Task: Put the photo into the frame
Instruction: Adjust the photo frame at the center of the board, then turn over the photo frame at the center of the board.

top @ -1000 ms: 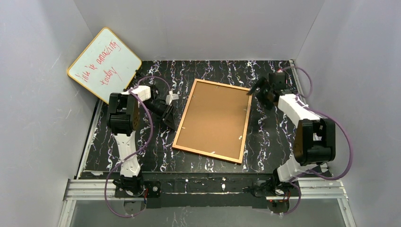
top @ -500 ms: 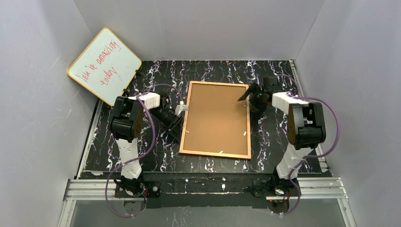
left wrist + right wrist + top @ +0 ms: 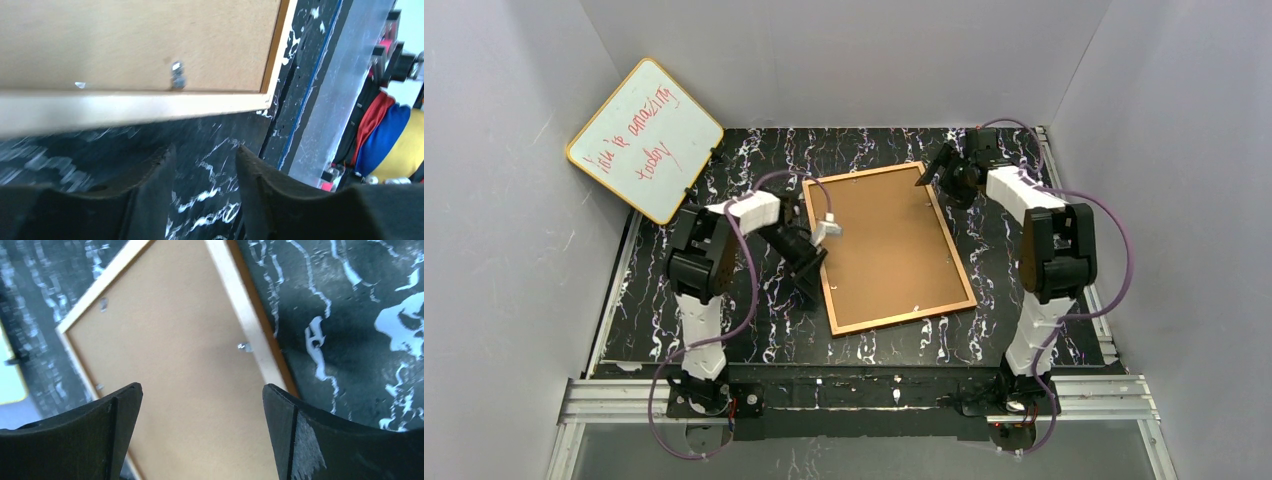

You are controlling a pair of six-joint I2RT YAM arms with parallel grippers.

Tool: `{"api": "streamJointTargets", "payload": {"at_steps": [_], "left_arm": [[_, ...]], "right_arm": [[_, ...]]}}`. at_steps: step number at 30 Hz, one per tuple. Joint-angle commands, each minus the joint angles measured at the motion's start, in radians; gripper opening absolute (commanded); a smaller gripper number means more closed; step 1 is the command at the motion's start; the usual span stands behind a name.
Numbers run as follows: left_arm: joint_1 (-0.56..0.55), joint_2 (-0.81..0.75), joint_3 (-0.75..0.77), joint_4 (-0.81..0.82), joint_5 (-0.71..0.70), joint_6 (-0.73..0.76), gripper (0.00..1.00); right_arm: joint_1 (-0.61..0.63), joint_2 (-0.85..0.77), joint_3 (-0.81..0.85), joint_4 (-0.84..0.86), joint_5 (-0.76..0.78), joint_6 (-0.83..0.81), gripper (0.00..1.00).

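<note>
The frame [image 3: 884, 250] lies back-up on the black marbled table, its brown fibreboard showing and its top leaning left. Its pale edge and a metal tab [image 3: 177, 74] fill the top of the left wrist view. My left gripper [image 3: 808, 280] sits low beside the frame's left edge, just short of it. Its jaws [image 3: 205, 150] stand apart with only table between them. My right gripper [image 3: 936, 166] hovers wide open over the frame's far right corner, the frame's back [image 3: 190, 380] below its fingers. The photo is out of view.
A yellow-edged whiteboard [image 3: 646, 138] with red writing leans against the left wall at the back. Grey walls close in three sides. The metal rail [image 3: 854, 395] with both arm bases runs along the near edge.
The frame has turned on the table, its top swinging left and its bottom right. My left jaws have widened. My right arm has drawn back and to the left.
</note>
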Motion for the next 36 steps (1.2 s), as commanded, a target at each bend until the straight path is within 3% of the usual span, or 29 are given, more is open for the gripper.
{"api": "streamJointTargets", "payload": {"at_steps": [1,4,5,7,9,15,16,25,36], "left_arm": [[0.199,-0.087,0.149,-0.193,0.022,0.147,0.52],[0.315,-0.125,0.244,-0.251,0.044,0.156,0.59],[0.346,-0.144,0.262,-0.24,0.034,0.139,0.64],[0.383,-0.178,0.287,-0.186,-0.027,0.061,0.77],[0.419,-0.205,0.31,-0.149,-0.135,0.011,0.81],[0.548,-0.272,0.294,0.02,-0.276,-0.163,0.91],[0.569,-0.281,0.285,0.043,-0.295,-0.184,0.97],[0.717,-0.317,0.221,0.132,-0.304,-0.258,0.98],[0.733,-0.324,0.178,0.08,-0.253,-0.235,0.98]], "right_arm": [[-0.073,-0.107,-0.035,0.045,-0.177,0.076,0.98],[-0.126,-0.107,-0.144,0.251,-0.467,0.19,0.98],[-0.101,-0.107,-0.128,0.196,-0.421,0.179,0.98],[0.029,-0.083,0.039,-0.07,-0.128,0.032,0.98],[0.186,-0.032,0.212,-0.223,0.047,-0.048,0.98],[0.524,0.105,0.429,-0.375,0.347,-0.086,0.93],[0.563,0.132,0.462,-0.396,0.363,-0.087,0.92],[0.758,0.389,0.718,-0.568,0.491,-0.105,0.77],[0.802,0.414,0.641,-0.533,0.575,-0.091,0.59]]}}
